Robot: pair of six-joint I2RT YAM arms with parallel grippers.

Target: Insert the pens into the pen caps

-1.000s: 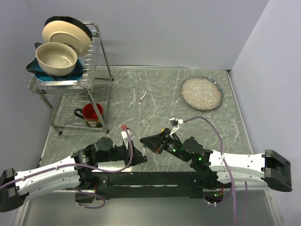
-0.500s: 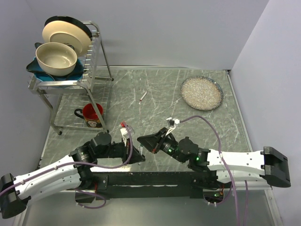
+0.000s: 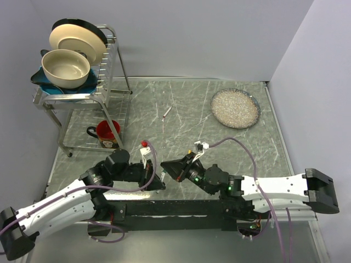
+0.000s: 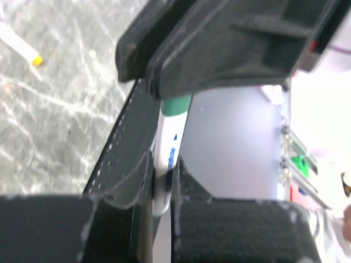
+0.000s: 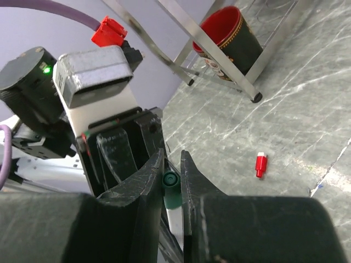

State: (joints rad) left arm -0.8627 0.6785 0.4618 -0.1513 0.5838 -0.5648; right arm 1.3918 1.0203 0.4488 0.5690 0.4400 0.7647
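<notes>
Two grippers meet by the table's near edge, left gripper and right gripper; a loose pen lies slanted nearer the far edge. Left wrist: the left gripper clamps a white pen, its blue print unreadable, long axis across the fingers, tip meeting a green cap. Right wrist: the right gripper pinches that cap; a red cap lies on the table.

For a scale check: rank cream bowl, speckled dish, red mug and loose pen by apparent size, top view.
Tied: cream bowl and speckled dish, alike; bowl raised nearer camera, so unranked.
Then red mug.
Smallest: loose pen.
</notes>
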